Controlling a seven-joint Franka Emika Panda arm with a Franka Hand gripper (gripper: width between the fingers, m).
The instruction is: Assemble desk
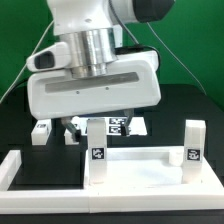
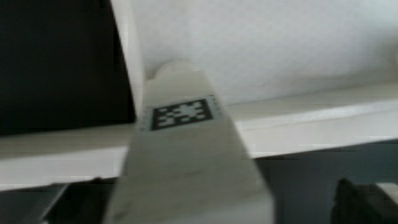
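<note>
Heads up: your gripper [image 2: 214, 200] has let go, jaws standing clear on either side of the leg [image 1: 97, 150]. That leg's lower centre in the exterior view, upright on the desk top [image 1: 140, 170], long axis vertical, tag toward the camera. If it's not fully seated, I reckon pulling away crooked could clip and topple it.

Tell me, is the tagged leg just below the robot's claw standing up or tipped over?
Standing up: the leg rises straight from the desk top, with its tag facing the exterior camera, just like the second leg.
</note>
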